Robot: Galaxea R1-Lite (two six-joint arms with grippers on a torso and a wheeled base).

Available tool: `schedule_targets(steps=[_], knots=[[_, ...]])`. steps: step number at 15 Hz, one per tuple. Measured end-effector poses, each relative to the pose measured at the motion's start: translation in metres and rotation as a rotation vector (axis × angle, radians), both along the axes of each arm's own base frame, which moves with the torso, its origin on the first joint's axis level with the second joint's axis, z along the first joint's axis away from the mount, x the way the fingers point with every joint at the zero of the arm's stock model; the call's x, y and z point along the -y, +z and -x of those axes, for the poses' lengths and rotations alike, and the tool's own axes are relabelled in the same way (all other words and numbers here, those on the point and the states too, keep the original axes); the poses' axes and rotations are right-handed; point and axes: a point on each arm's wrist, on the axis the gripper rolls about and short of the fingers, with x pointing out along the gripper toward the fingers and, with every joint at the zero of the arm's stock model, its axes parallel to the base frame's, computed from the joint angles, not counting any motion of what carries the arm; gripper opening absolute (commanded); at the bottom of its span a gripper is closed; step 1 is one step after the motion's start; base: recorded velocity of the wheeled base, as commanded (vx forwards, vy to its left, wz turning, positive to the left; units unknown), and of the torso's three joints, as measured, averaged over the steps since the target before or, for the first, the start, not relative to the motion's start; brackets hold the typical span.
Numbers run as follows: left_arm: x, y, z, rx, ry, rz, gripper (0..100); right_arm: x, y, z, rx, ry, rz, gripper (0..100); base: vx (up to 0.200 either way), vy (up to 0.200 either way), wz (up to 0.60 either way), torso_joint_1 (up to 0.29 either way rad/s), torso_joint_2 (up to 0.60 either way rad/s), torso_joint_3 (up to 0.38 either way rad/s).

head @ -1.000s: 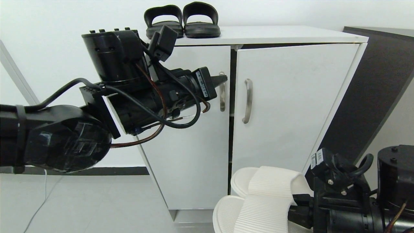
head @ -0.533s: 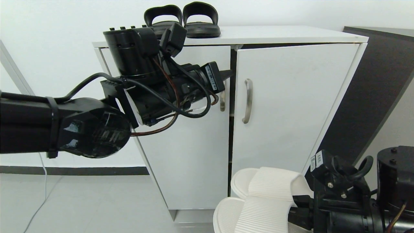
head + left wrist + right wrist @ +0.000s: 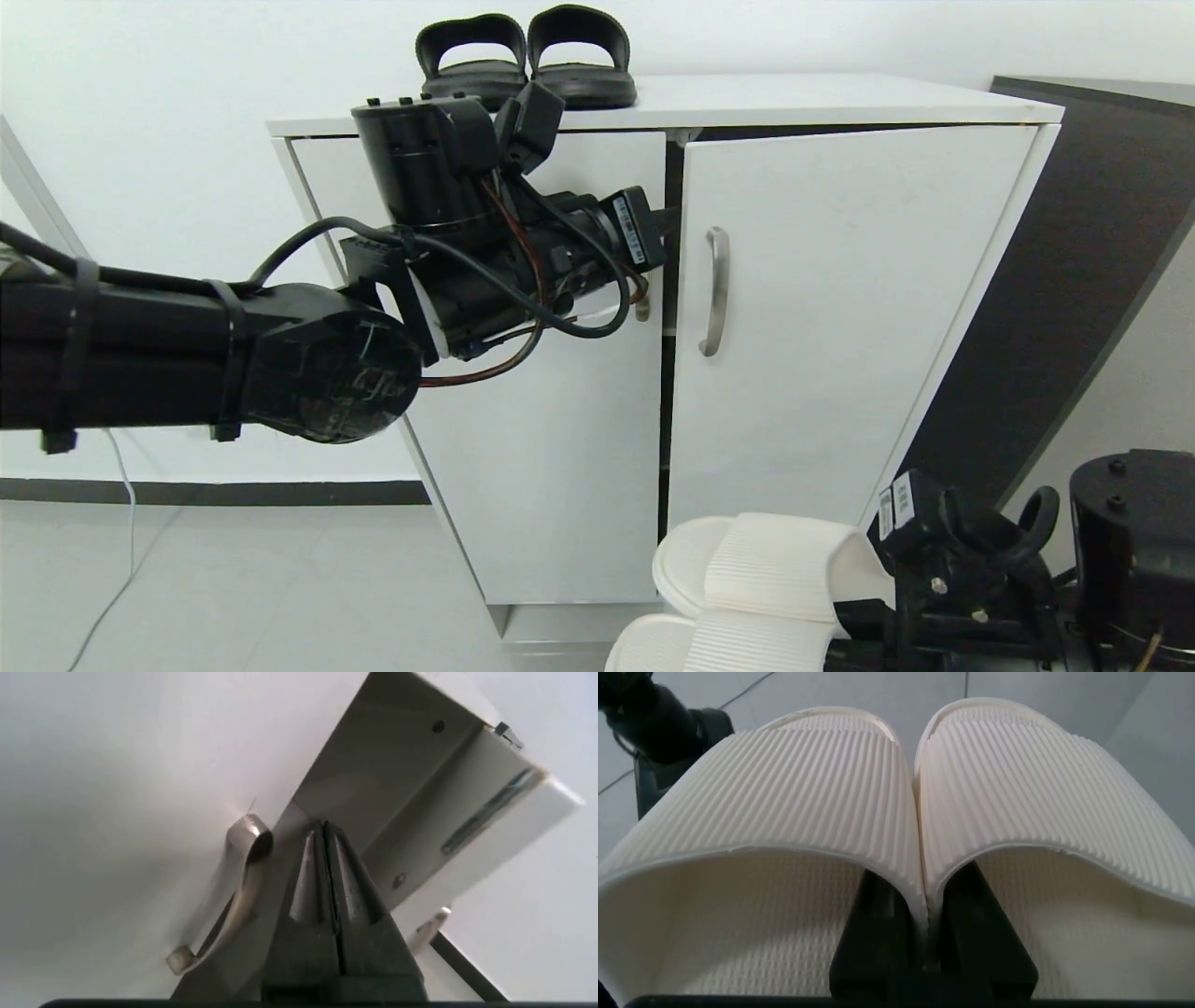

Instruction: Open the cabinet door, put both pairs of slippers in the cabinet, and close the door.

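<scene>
A white cabinet (image 3: 794, 98) faces me with two doors. The right door (image 3: 840, 308) stands slightly ajar, with a dark gap beside its handle (image 3: 715, 291). My left gripper (image 3: 668, 222) is shut and empty, its tip at that gap beside the left door's handle (image 3: 234, 896). The wrist view has its fingers (image 3: 308, 873) pressed together, the left gripper (image 3: 325, 835) lying against the door edge. Black slippers (image 3: 527, 56) sit on the cabinet top. Low at the right, my right gripper (image 3: 923, 943) is shut on the inner straps of the white slippers (image 3: 756, 579) (image 3: 813, 812), holding the pair side by side.
A dark panel (image 3: 1074, 233) stands right of the cabinet. Grey floor (image 3: 233, 588) lies open to the left, with a thin cable (image 3: 121, 485) hanging down to it by the wall.
My left arm has moved slightly right, taking the shut gripper from the left handle to the gap between the doors. The right gripper and the white slippers have sunk a little.
</scene>
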Motion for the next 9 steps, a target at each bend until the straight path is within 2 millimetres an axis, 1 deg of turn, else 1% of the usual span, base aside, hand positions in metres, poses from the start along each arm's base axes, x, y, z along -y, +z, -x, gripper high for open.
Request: schedule_targets(steps=[3, 5, 7, 9], knots=[[0.003, -0.005, -0.004, -0.009, -0.001, -0.006, 0, -0.004, -0.007, 0.008, -0.014, 0.028, 0.025, 0, -0.2, 0.0, 0.0, 0.002, 0.01, 0.002], [0.012, -0.005, 0.004, -0.003, -0.028, -0.002, 0, -0.005, -0.011, 0.014, -0.02, 0.051, 0.037, 0, -0.2, 0.0, 0.0, -0.005, 0.0, 0.005], [0.026, -0.008, 0.019, 0.006, -0.081, 0.002, 0, -0.007, -0.012, 0.023, 0.001, 0.099, 0.048, 0, -0.2, 0.0, 0.0, 0.005, 0.0, 0.0], [0.05, -0.01, 0.045, 0.019, -0.172, 0.007, 0, -0.006, -0.016, 0.033, 0.034, 0.156, 0.071, 0, -0.2, 0.0, 0.0, 0.002, 0.01, 0.005]])
